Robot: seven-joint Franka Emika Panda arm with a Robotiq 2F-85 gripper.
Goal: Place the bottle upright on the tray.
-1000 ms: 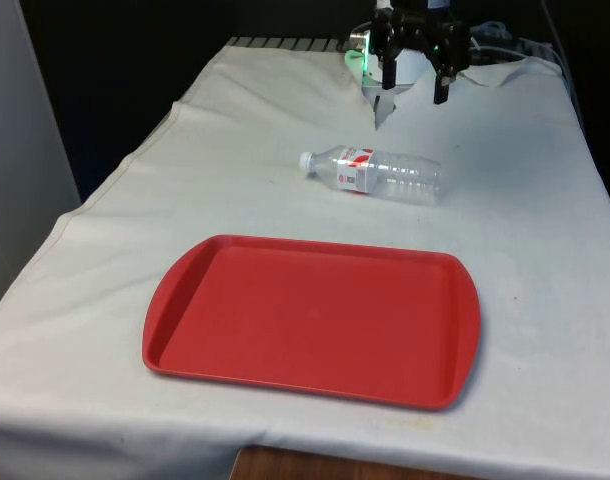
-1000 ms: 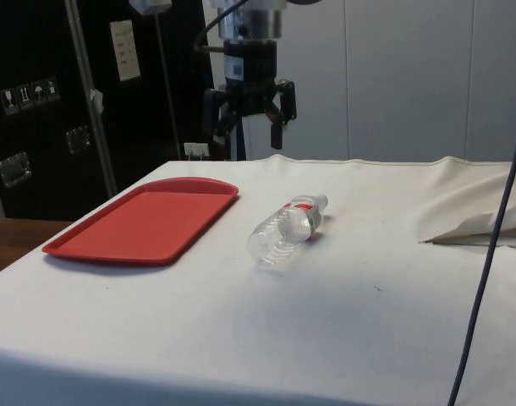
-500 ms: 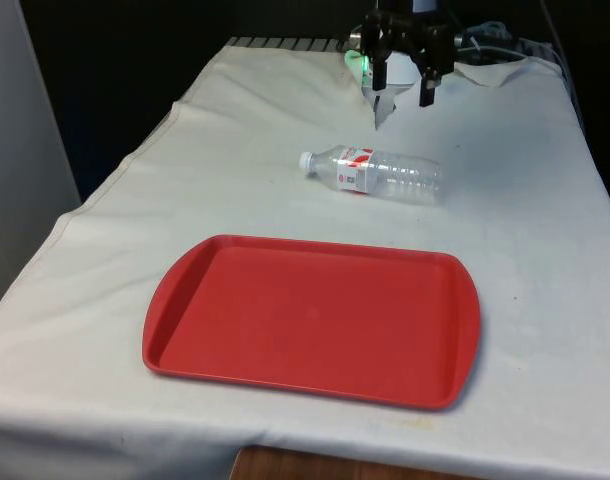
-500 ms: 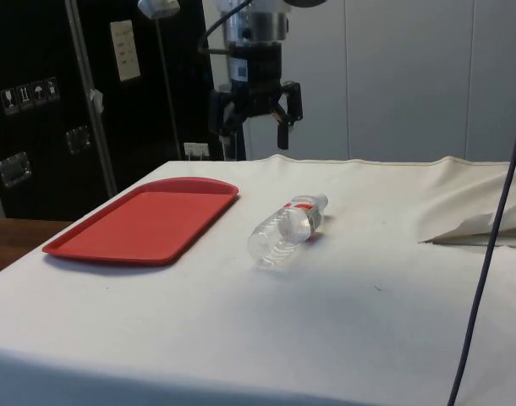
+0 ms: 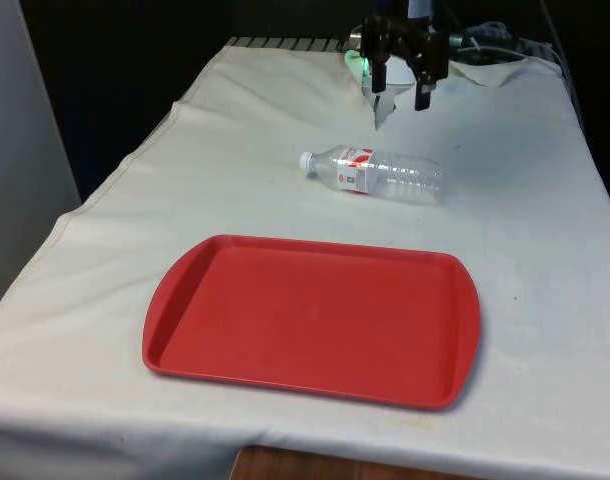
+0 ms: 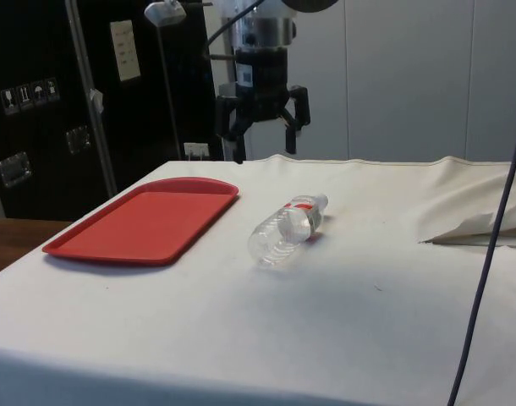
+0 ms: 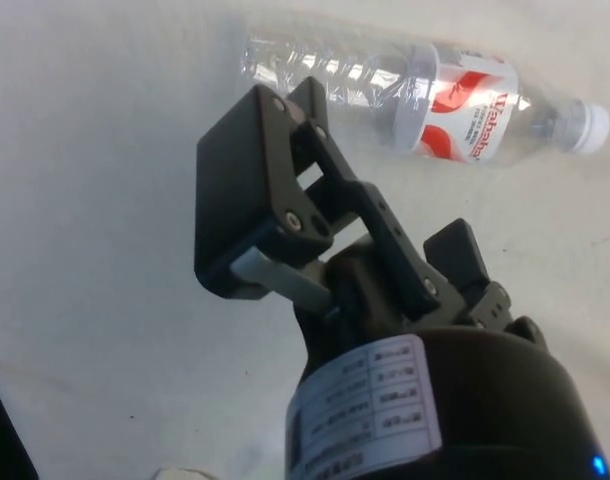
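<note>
Currently gripper [image 5: 400,95] hangs empty, fingers spread wide, above the cloth behind the bottle [image 5: 377,172], which lies on its side just beyond the tray [image 5: 185,300]. Advice: descend centred over the label, jaws straddling the body.

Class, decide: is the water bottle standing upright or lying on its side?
Lying on its side: the bottle rests lengthwise on the white cloth, cap toward the front view's left.

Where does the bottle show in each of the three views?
Front view: the bottle lies on its side on the white cloth beyond the red tray, cap toward the front view's left.
Side view: the bottle lies beside the tray, cap pointing away.
Wrist view: the bottle lies beyond the tool.
Shared landmark: its red label.
</note>
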